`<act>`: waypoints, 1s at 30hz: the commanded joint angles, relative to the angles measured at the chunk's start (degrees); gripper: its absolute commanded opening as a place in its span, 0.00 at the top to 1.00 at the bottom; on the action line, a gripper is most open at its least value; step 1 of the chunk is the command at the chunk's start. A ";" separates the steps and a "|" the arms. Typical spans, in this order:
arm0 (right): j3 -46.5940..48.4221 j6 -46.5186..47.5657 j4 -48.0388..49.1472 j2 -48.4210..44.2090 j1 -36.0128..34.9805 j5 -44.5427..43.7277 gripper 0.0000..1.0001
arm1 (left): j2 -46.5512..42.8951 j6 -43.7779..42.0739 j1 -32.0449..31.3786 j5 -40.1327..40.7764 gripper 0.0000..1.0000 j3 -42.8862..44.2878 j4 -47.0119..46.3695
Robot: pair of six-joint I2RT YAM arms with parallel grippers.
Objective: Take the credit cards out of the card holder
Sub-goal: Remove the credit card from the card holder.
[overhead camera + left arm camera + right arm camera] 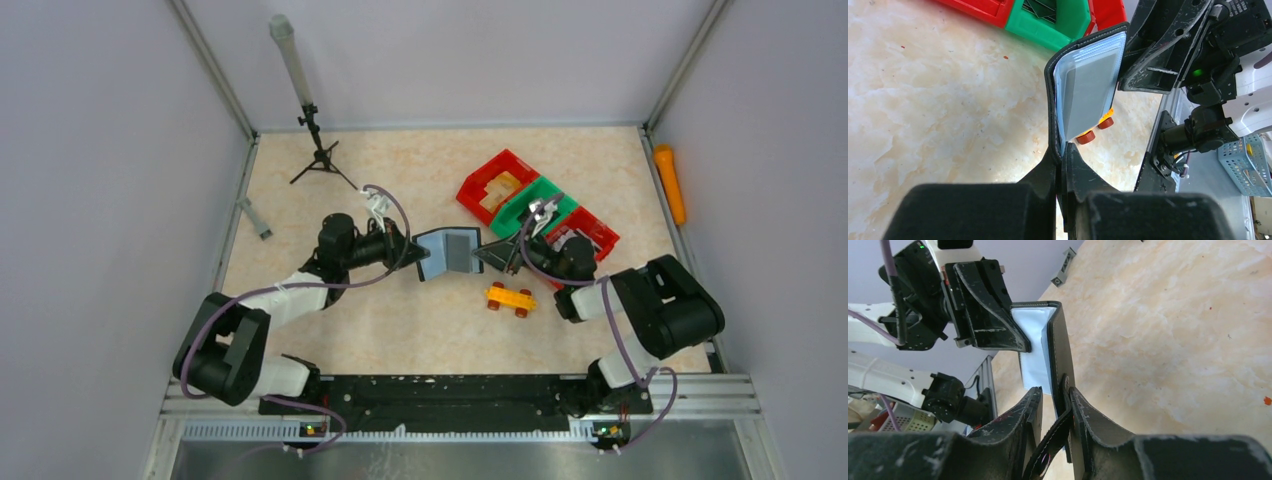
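Note:
The black card holder [447, 252] hangs open above the table between my two grippers. Its inner face shows clear sleeves with a pale blue-grey card [1088, 90]. My left gripper [1063, 152] is shut on the holder's left edge [412, 255]. My right gripper [1058, 397] is part open around the holder's other flap [1060, 350], with the strap tab [1055, 435] lying between the fingers. A narrow gap shows beside its left finger [1030, 407]. The right gripper also shows in the top view [488, 255].
A yellow-orange toy brick car [510, 297] sits on the table just below the holder. Red and green bins [535, 205] stand behind the right gripper. A small tripod [318, 150] stands at the back left, and an orange object [669, 183] lies by the right wall.

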State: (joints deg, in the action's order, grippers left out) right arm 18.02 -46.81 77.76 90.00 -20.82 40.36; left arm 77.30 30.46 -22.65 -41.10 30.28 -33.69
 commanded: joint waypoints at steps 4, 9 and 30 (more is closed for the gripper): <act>1.92 4.82 -3.87 -1.89 0.29 0.41 0.73 | -1.09 -0.40 0.59 -0.11 1.00 1.52 -2.43; 2.90 6.19 -6.87 -1.99 -0.03 0.18 0.81 | -1.07 0.10 0.69 -0.67 1.00 1.37 -2.82; 7.19 15.58 -21.98 -4.11 -4.65 -3.53 0.77 | 4.53 3.60 0.69 -6.13 1.00 3.39 -6.00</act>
State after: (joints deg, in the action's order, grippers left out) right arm 22.87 -34.00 56.49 88.03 -24.27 37.36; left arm 81.30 33.39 -21.89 -44.95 31.20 -35.57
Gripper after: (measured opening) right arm 0.210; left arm 0.029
